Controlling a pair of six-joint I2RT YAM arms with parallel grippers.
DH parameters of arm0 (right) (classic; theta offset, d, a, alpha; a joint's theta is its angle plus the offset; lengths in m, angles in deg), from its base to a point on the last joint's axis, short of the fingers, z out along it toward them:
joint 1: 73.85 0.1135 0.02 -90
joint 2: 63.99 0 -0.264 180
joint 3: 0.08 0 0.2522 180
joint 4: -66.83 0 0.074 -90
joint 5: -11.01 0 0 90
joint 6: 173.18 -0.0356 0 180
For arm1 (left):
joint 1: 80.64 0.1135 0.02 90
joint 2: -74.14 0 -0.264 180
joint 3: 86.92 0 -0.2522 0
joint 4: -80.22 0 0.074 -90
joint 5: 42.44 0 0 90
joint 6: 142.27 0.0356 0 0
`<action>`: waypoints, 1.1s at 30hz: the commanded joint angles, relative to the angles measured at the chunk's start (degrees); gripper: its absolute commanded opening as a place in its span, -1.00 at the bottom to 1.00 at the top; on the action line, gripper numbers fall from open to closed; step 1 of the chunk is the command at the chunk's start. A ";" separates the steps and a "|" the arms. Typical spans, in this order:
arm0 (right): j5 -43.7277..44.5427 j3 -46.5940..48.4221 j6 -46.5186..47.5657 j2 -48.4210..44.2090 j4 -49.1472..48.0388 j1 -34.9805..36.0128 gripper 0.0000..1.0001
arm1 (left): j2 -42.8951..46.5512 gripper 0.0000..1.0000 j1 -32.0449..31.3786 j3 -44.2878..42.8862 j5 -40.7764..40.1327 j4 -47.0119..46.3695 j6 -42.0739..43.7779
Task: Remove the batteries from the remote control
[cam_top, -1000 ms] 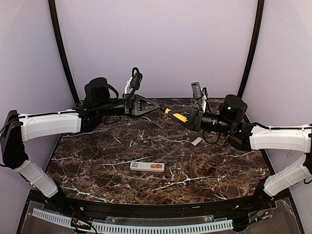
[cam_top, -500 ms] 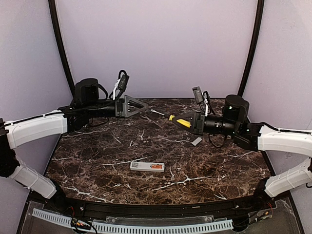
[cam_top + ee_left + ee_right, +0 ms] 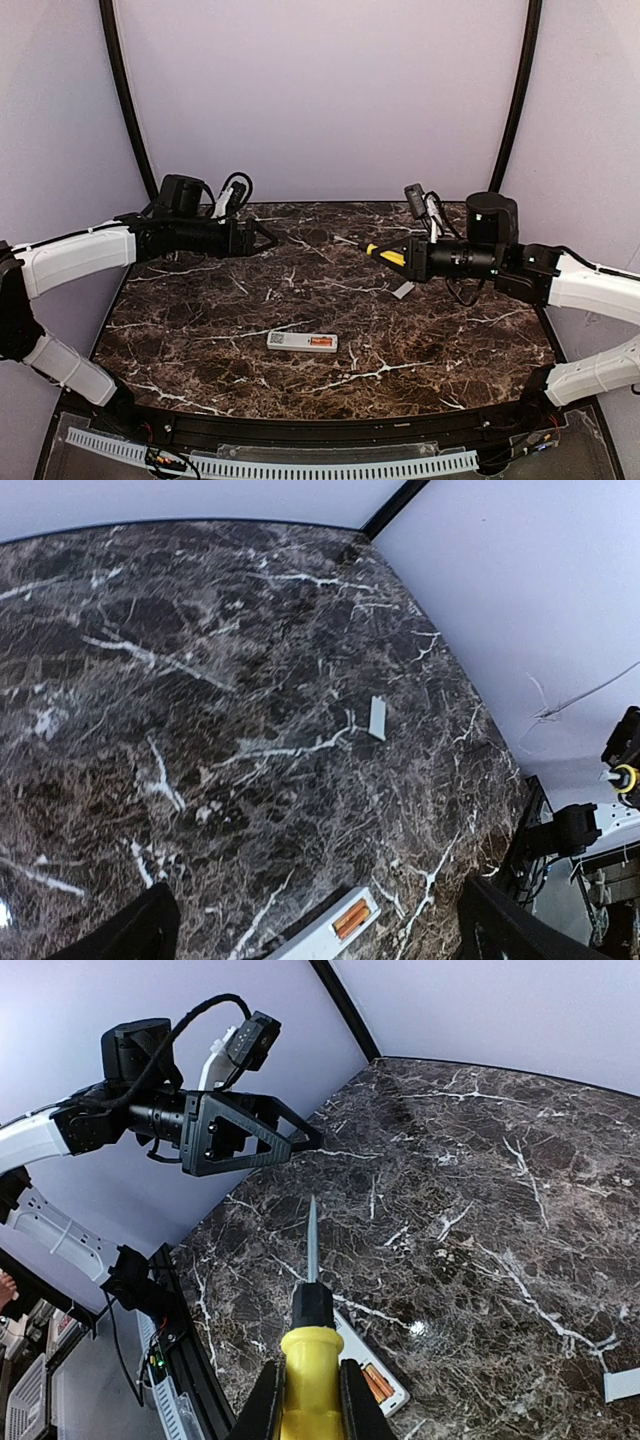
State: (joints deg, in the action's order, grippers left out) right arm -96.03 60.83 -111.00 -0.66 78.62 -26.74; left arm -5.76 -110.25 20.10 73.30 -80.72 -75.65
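Top external view puts the remote control [image 3: 302, 341] flat on the counter [image 3: 200, 330] toward 6 o'clock, well apart from both arms. It lies back-up, so the batteries [image 3: 322, 343] show as an orange patch at its 3 o'clock end. That placement looks deliberate: with the back uncovered and facing up, each battery can be levered out from above. The cover [image 3: 403, 290] lies alone toward 3 o'clock, apart from the remote control, where it should not get in the way.

The right tool [image 3: 310, 1400] is pressed together on the yellow handle of a screwdriver [image 3: 311, 1345], blade pointing forward past the fingers. Held that way, the thin tip can serve as a pry under a battery, a job the blunt fingers probably could not do. It hovers above the counter near 2 o'clock, touching nothing. The left tool [image 3: 262, 238] hangs near 10 o'clock with its fingers spread wide and nothing between them. It is likely kept free to steady the remote control or to pick up a loosened battery.

Count: one remote control, two batteries lying side by side as the right wrist view shows them, one cover, one screwdriver, two tools.
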 commanded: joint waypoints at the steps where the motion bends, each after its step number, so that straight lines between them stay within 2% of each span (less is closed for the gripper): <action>1: 3.72 1.44 2.67 -1.53 4.36 0.35 -1.00 | -1.77 0.85 0.77 -3.59 -0.21 8.29 6.55; 6: 6.24 1.24 3.45 -2.51 8.16 0.35 -1.00 | -0.79 0.77 0.38 -5.13 -0.24 13.14 16.60; 12: 7.33 0.41 3.85 -3.20 10.33 0.34 -1.00 | 0.77 0.75 -5.14 -4.65 -5.17 18.34 37.97; 16: 7.79 -0.18 4.09 -4.14 11.64 0.26 -1.00 | 2.38 0.75 -7.20 0.23 0.74 15.56 49.94; 18: 8.04 -0.53 3.96 -4.87 12.26 0.26 -1.00 | 3.30 0.75 -7.37 2.94 5.86 13.03 53.44; 23: 7.77 -1.89 3.31 -6.64 12.99 0.24 -1.00 | 3.36 0.78 -7.47 8.28 12.01 6.70 57.31; 29: 7.98 -2.42 3.71 -6.97 13.56 0.22 -1.00 | -2.15 0.73 -7.53 7.02 14.03 11.42 62.54; 33: 7.94 -2.38 4.39 -6.64 13.66 0.18 -1.00 | -6.27 0.69 -9.02 5.25 11.94 14.48 65.38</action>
State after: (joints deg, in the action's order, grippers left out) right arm -88.95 59.15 -107.61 -6.89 92.47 -26.74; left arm -8.69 -118.14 27.27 84.97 -70.34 -15.21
